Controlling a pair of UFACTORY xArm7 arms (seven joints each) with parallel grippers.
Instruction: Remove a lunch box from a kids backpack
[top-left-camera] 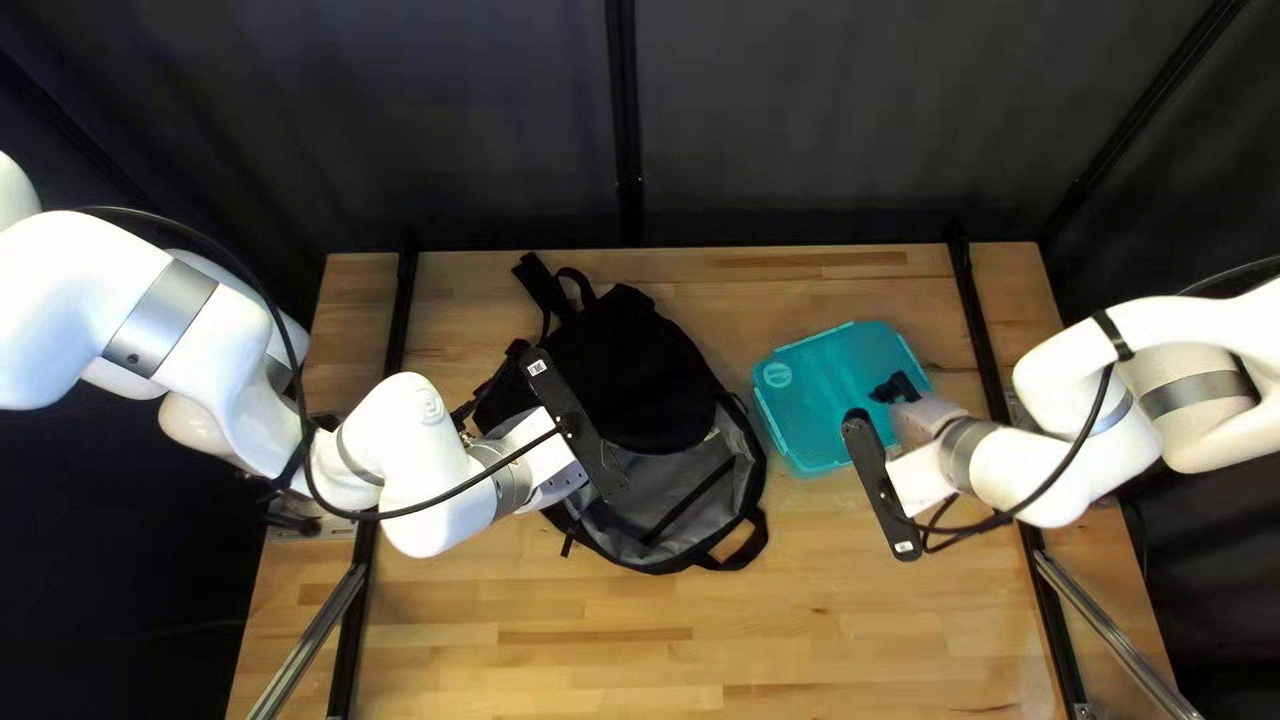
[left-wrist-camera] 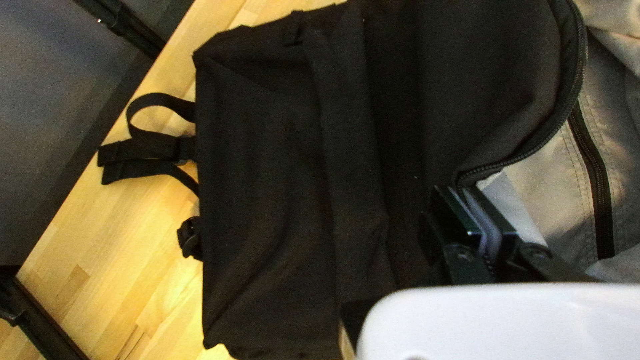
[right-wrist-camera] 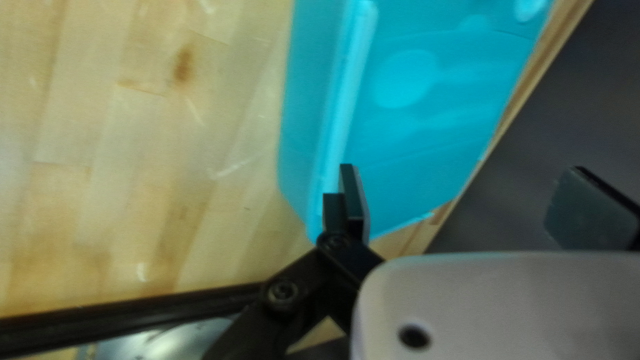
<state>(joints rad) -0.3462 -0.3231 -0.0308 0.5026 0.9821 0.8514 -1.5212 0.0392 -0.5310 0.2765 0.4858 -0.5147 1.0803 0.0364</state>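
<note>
Lunch box (top-left-camera: 820, 387), turquoise, rectangular, plastic: flat on the wooden bench (top-left-camera: 614, 667), outside the backpack, between it and the bench's right edge. Backpack (top-left-camera: 634, 374), black cloth, grey lining: lying open, straps toward the far left corner. Left gripper (top-left-camera: 574, 424): fingers clenched on the backpack's zippered edge (left-wrist-camera: 563, 123). Right gripper (top-left-camera: 896, 388): fingers released, wide apart, over the lunch box's right side; contact cannot be told.

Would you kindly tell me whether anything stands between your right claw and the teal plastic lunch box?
Nothing visible does: the open right claw is right by the teal lunch box. The black fabric backpack, its flap held by the left claw, lies on the box's other side.
</note>
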